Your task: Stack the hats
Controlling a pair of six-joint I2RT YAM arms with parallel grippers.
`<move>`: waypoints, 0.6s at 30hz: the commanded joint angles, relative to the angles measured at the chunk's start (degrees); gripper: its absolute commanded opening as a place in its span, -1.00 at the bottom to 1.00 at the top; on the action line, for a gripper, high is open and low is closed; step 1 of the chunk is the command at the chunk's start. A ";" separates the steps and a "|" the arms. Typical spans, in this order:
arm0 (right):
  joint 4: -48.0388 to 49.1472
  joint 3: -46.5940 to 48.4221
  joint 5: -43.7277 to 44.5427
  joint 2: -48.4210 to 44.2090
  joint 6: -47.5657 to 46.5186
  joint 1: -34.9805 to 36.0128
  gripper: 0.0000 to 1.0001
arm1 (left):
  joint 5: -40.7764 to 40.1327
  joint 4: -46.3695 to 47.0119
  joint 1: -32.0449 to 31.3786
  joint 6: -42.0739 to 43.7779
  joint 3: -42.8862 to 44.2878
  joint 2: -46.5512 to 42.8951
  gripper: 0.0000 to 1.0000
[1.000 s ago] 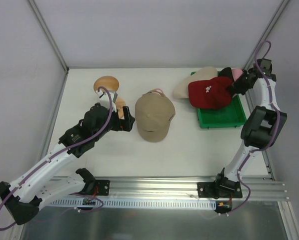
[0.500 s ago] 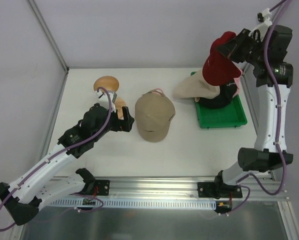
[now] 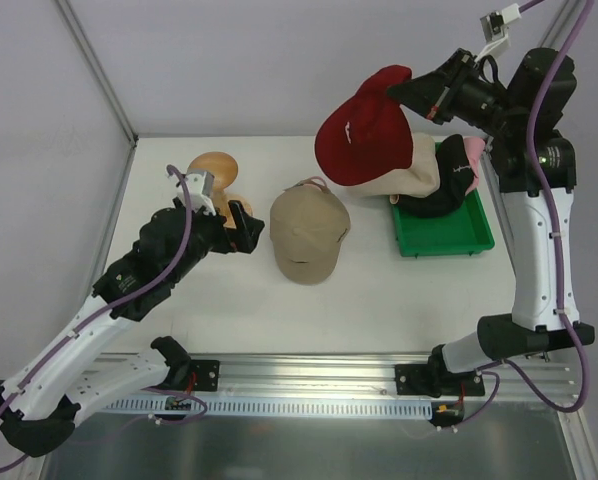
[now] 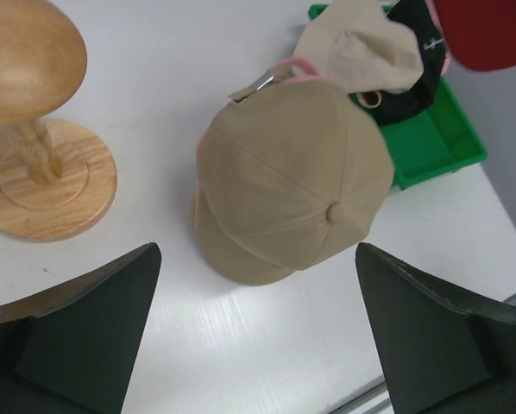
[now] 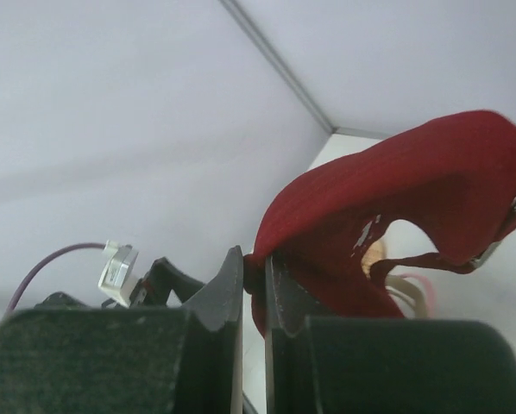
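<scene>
Right claw [image 3: 411, 88]: jaws pinched shut on the edge of the red cap [image 3: 364, 140]. Wrist view confirms it, with red fabric [image 5: 413, 190] clamped between the two fingers [image 5: 254, 267].

Red cap: hangs at about 8 o'clock from the claw in the top view, in the air, above the far right of the table [image 3: 379, 290]. Crown rounded and slightly drooping, with a small white mark on the cloth. Back opening and a strap with a metal buckle show in the wrist view.

Beneath and at 4 o'clock of it: cream hat [image 3: 414, 175], black hat [image 3: 449, 185] and pink hat [image 3: 474, 150], bunched at the far end of the green tray [image 3: 449, 235].

Tan cap [image 3: 309, 235]: flat on the table at centre, brim toward 6 o'clock.

Left claw [image 3: 241, 228]: jaws spread wide, empty, at 9 o'clock of the tan cap and just beside the wooden stand [image 3: 212, 170].
</scene>
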 commanded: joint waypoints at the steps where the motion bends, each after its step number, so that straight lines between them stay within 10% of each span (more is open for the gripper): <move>1: 9.15 -1.15 -4.46 -3.32 5.92 3.43 -0.99 | 1.98 3.31 -0.21 -2.78 4.31 -0.65 0.97; 18: 13.64 -2.56 -4.19 -5.25 12.16 13.45 -0.99 | 19.45 38.72 7.17 -32.40 -5.79 5.23 0.98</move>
